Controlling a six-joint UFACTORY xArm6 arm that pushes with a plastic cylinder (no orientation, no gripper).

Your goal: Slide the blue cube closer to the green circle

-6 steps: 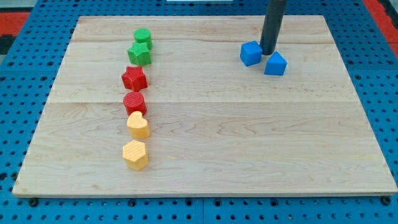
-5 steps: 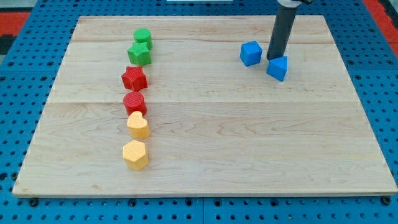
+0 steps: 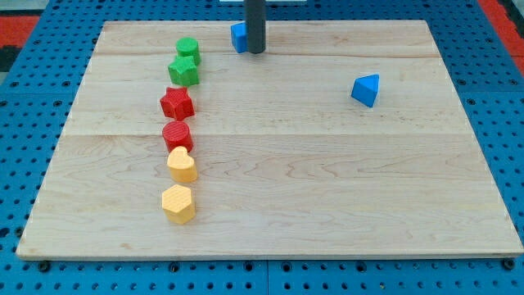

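Blue pegboard (image 3: 16,123) surrounds a pale wooden board (image 3: 311,180) that fills most of the frame; eight small blocks lie on the board.

End effector: a straight dark rod descends from the top edge, upper centre of the frame; my tip (image 3: 256,52) meets the board just right of the blue cube (image 3: 238,37); the rod overlaps the cube's right side, so contact appears likely but cannot be confirmed; the rod has no jaws and holds nothing.

Task items: the blue cube lies near the top edge, upper centre, partly hidden behind the rod; the green circle (image 3: 188,47) lies to its left, upper left of the frame, near the cube but apart from it.

Other blocks: a column runs down the left part of the board; the green star (image 3: 184,70) touches the green circle from below; next come the red star (image 3: 176,103), the red cylinder (image 3: 177,135), the yellow heart-like block (image 3: 182,165) and the yellow hexagon (image 3: 178,203); a blue triangular block (image 3: 366,88) sits alone in the upper right, well apart from the cube.
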